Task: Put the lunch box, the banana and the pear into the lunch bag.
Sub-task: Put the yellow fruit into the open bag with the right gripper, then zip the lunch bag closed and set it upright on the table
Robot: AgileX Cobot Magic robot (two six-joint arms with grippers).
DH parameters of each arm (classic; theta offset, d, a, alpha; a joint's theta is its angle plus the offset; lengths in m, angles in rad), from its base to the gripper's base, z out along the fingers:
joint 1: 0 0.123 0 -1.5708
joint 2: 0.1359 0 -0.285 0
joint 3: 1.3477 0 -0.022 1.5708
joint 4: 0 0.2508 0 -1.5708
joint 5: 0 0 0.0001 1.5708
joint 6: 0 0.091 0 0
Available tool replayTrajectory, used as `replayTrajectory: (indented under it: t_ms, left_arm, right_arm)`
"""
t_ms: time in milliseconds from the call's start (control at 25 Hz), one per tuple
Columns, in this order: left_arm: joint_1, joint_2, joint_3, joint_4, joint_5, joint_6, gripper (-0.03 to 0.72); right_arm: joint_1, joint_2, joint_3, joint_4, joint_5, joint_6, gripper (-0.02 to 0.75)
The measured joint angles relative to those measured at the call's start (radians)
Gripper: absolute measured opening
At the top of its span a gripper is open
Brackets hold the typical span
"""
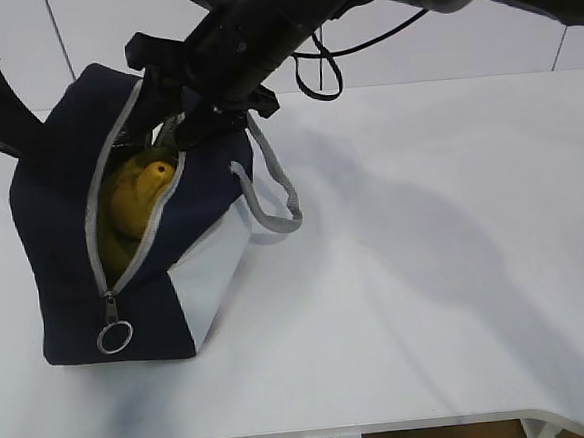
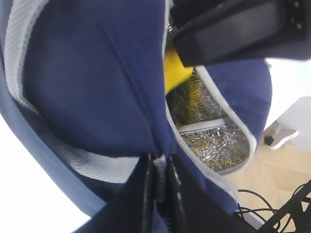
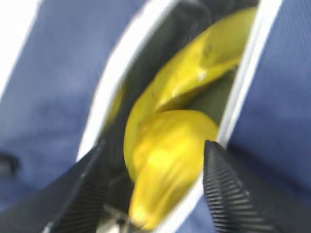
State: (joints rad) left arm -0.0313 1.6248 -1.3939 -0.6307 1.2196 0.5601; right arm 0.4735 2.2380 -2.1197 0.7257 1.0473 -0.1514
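Looking along the counter (image 1: 398, 302) from its near edge toward the far one, I meet the lunch bag (image 1: 68, 245) first, standing close to the left edge with its grey ring pull (image 1: 114, 338) hanging at the near end of the open zipper. Through that slit I see yellow fruit already inside: the pear (image 3: 167, 160), squat and rounded, lies in front in my right wrist view, and the banana (image 3: 209, 53) curves away behind it. I cannot see the lunch box anywhere; if it is in the bag, the fruit hides it.

My left tool (image 2: 160, 194) is pressed together on the navy fabric beside the zipper, pinching the bag's edge. I judge that grip is there to keep the mouth pulled wide so things can drop in. My right tool (image 3: 155, 189) hangs just over the opening with its two ribbed fingers (image 3: 228, 189) spread apart on either side of the pear, not touching it as far as I can tell, which reads to me as a release.

The silver lining (image 2: 214, 141) shows deeper in. I find no brand, label or readable writing on anything.
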Motion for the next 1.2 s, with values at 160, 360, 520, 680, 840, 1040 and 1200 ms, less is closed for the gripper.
replayTrajectory:
  t_ms: [160, 360, 520, 680, 840, 1040, 1200]
  left_arm:
    - [0.0, 0.0, 0.0, 0.0, 0.0, 0.0, 0.015]
    - [0.0, 0.0, 0.0, 0.002, 0.0, 0.0, 0.015]
    - [0.0, 0.0, 0.0, 0.002, 0.0, 0.0, 0.015]
    - [0.0, 0.0, 0.0, 0.002, 0.0, 0.0, 0.015]
    - [0.0, 0.0, 0.0, 0.002, 0.0, 0.0, 0.015]
    - [0.0, 0.0, 0.0, 0.002, 0.0, 0.0, 0.015]
    - [0.0, 0.0, 0.0, 0.002, 0.0, 0.0, 0.015]
  right_arm:
    - [-0.008, -0.004, -0.007, -0.009, 0.045, 0.006, 0.467]
    - [-0.033, -0.033, -0.106, -0.149, 0.14, 0.084, 0.473]
    - [-0.038, -0.046, -0.163, -0.336, 0.183, 0.174, 0.473]
    - [-0.04, -0.042, -0.163, -0.357, 0.197, 0.198, 0.473]
    - [-0.04, -0.013, -0.163, -0.329, 0.201, 0.201, 0.473]
    - [-0.04, 0.041, -0.163, -0.306, 0.201, 0.204, 0.473]
    - [-0.04, 0.05, -0.163, -0.304, 0.201, 0.204, 0.414]
